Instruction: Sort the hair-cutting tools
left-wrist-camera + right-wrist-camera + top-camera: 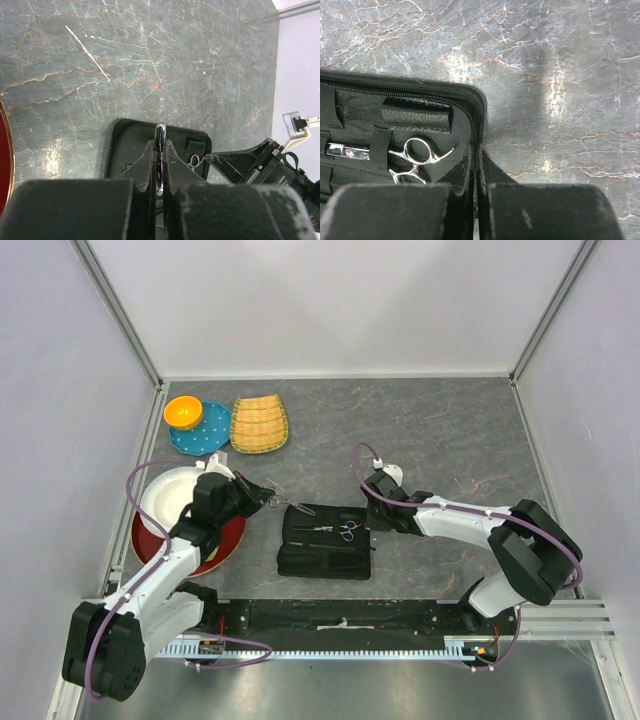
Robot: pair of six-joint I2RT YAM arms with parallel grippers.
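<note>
Our left gripper [160, 146] is clamped on the loose scissors [159, 132], which poke out over the left edge of the open case [325, 562]. Our right gripper [477, 152] is pinched shut on the case's right zip rim, just beside the strapped scissors [418, 152] inside. What worries us is that slick metal twisting or dropping out of such a thin grip, or the rim slipping free so the case slides when we push the blades in.
</note>
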